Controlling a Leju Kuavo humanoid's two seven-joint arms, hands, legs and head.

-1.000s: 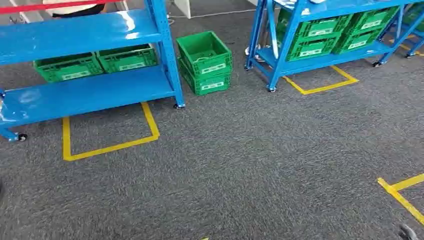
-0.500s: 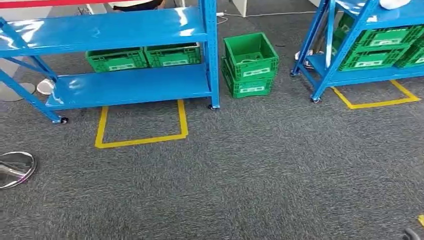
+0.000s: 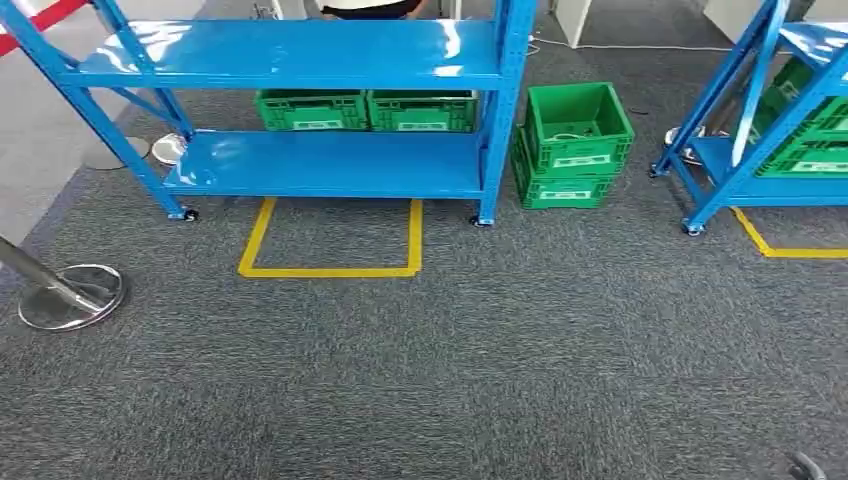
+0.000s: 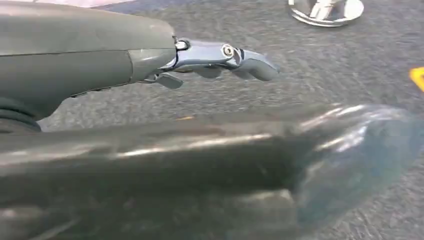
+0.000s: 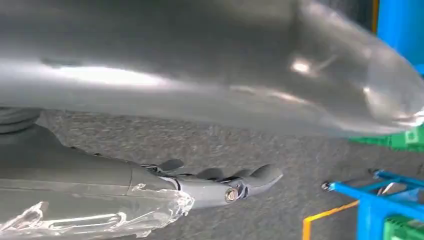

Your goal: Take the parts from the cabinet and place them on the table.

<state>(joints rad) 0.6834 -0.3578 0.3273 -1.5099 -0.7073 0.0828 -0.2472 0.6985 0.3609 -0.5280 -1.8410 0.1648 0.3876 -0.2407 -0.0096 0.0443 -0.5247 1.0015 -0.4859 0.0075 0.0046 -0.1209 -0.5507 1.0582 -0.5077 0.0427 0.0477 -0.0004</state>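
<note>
Head view: a blue shelving unit [image 3: 300, 60] stands on grey carpet [image 3: 450, 370] with two green crates [image 3: 365, 110] behind its empty lower shelf, a stack of green crates [image 3: 572, 145] beside its right post, and a second blue rack [image 3: 760, 120] holding more crates at right; I cannot make out the parts themselves. Left wrist view: my left hand [image 4: 220, 57] hangs over the carpet, fingers loosely extended and empty. Right wrist view: my right hand [image 5: 225, 185] likewise holds nothing, fingers slightly apart, with clear plastic wrap [image 5: 100, 215] on its cover.

Grey carpet floor [image 3: 480, 350], blue rack [image 3: 300, 160], stacked green crates [image 3: 572, 150], stanchion base [image 3: 72, 296]
</note>
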